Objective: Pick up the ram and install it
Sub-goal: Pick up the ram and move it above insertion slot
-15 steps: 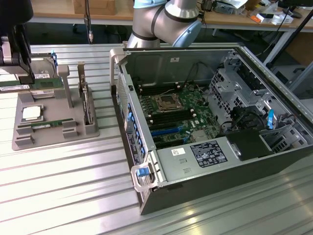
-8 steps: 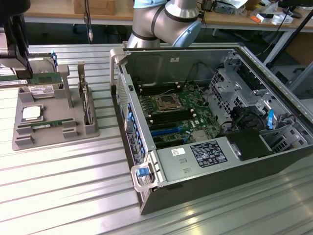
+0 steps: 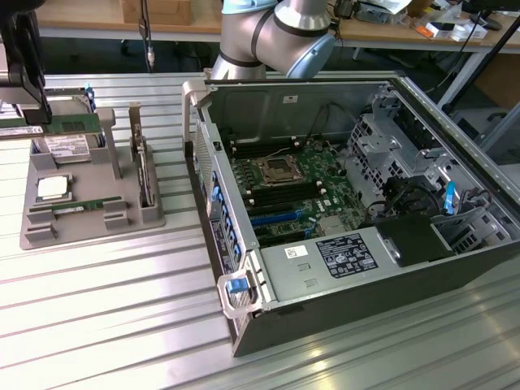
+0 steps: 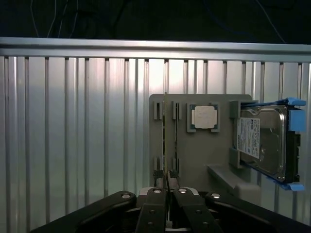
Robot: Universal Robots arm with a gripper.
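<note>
Green, thin flat ram (image 3: 23, 127) | clamped edge-on in black tool (image 4: 166, 176) | over grey moulded tray (image 4: 194, 155)

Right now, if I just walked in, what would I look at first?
The big open computer case grabs you first, filling the exterior view's right with its green motherboard showing. At the exterior view's left, a gray tray carries a silver hard drive and a square processor chip. Above that tray, the black gripper pinches the thin green ram.
</note>
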